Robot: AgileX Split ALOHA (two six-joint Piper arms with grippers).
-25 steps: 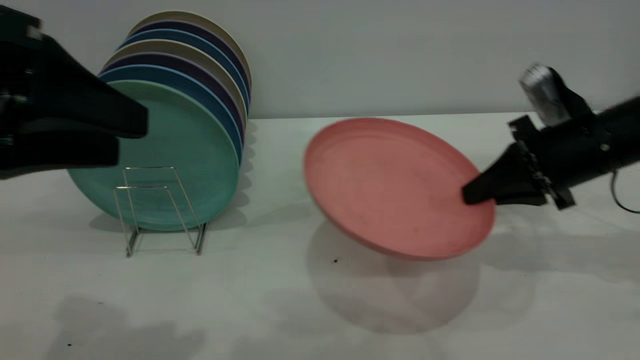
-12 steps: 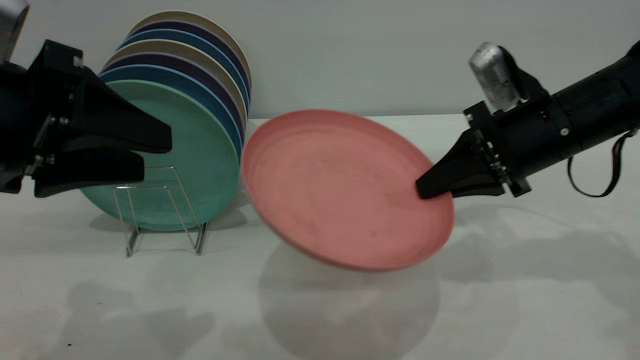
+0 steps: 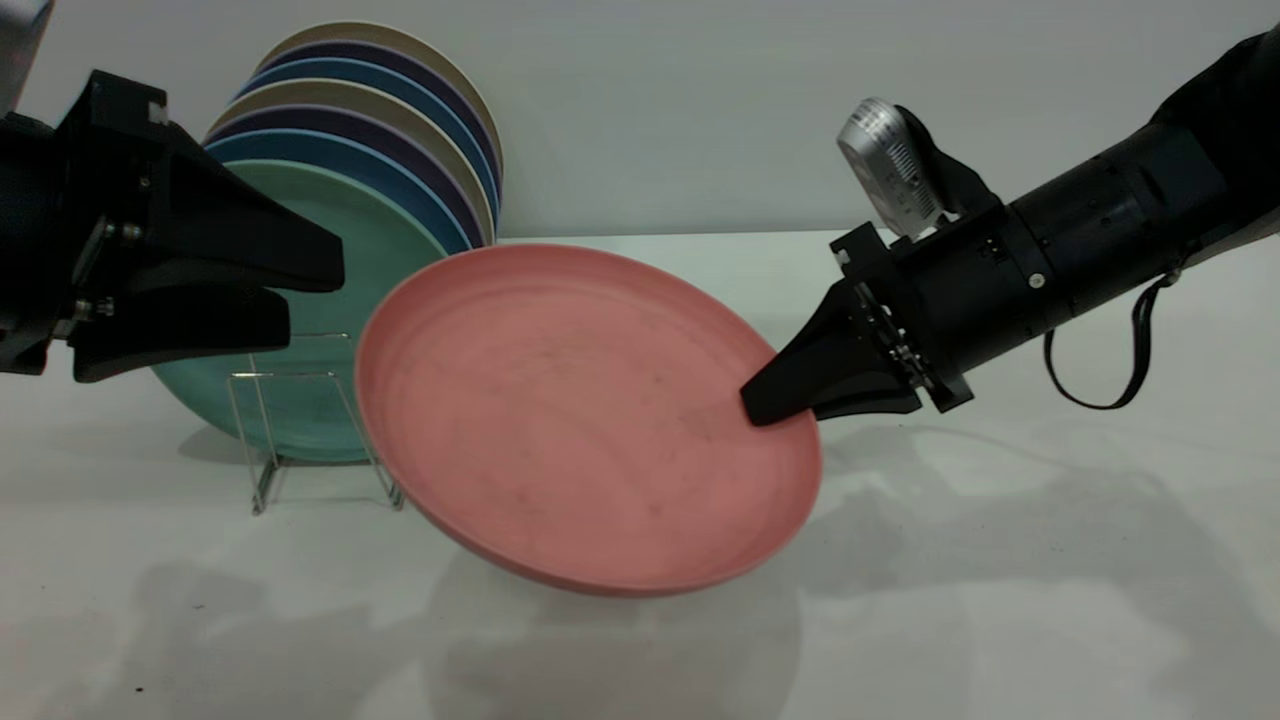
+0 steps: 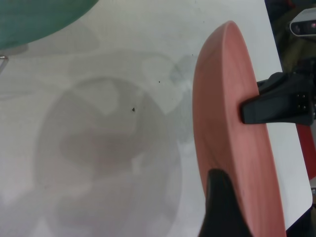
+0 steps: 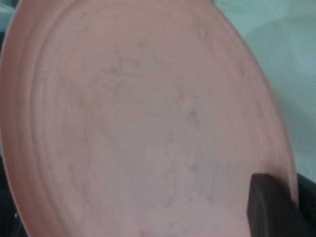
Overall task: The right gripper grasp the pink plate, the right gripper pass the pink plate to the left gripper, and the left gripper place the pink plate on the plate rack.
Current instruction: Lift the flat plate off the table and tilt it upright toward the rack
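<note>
Right hand (image 3: 765,405) pinches pink plate (image 3: 560,420) rim, tilted above surface (image 3: 1000,600); left hand (image 3: 300,290) spread beside plate rack (image 3: 300,420).

Teal-green plate (image 3: 300,420) fronting upright plates (image 3: 400,110) on white table (image 3: 1000,600)

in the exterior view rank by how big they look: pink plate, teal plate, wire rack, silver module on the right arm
1. pink plate, held by the right gripper; nearer the camera, which may inflate it.
2. teal plate, partly hidden, so unsure.
3. plate rack.
4. silver module.
</note>
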